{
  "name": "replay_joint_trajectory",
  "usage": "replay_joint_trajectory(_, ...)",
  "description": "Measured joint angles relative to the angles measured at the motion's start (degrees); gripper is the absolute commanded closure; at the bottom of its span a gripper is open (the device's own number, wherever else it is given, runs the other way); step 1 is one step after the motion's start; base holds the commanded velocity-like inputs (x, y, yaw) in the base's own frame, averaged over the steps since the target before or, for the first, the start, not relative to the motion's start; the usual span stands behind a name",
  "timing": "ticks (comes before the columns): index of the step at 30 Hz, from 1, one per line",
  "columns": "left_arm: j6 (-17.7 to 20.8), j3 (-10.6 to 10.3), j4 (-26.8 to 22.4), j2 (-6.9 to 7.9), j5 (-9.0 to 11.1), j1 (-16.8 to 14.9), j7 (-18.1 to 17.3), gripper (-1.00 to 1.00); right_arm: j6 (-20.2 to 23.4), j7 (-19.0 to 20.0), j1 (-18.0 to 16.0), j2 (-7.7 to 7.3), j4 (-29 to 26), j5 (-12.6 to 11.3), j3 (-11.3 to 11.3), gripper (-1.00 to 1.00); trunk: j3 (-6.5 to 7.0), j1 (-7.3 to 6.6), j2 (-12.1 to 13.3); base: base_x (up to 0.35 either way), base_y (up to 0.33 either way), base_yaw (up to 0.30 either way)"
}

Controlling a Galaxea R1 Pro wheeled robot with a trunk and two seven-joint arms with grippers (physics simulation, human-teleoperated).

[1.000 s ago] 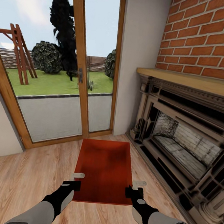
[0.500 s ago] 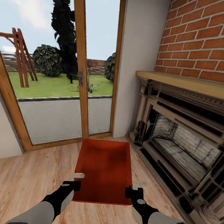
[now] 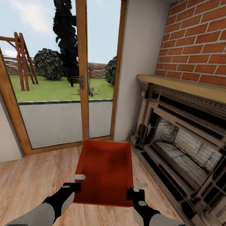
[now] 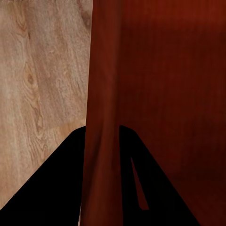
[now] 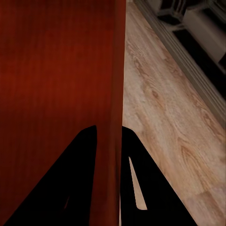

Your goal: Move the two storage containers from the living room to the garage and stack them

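we hold the orange-red open-top plastic container (image 3: 104, 172) out front, left gripper (image 3: 76, 181) and right gripper (image 3: 137, 190) each pinched on a side wall, likely to keep it level in transit. below lies light wood plank floor (image 3: 24, 187); brick fireplace (image 3: 182, 146) at right, glazed garden door (image 3: 60, 88) ahead.

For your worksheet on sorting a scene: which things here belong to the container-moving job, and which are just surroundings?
Part of the job:
- storage container, orange-red, held at both side walls
- left gripper, clamped on its left wall
- right gripper, clamped on its right wall

Just surroundings:
- fireplace
- brick wall
- glass door
- wood plank floor
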Motion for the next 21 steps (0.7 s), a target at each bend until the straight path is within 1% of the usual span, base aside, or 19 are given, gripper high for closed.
replay_joint_trajectory(21,0.0,0.0,0.0,0.01,0.0,0.0,0.0,1.00,0.0,0.0,0.0,0.00,0.0,0.1,0.0,1.00,1.93,0.00,0.0,0.000,0.000,0.000)
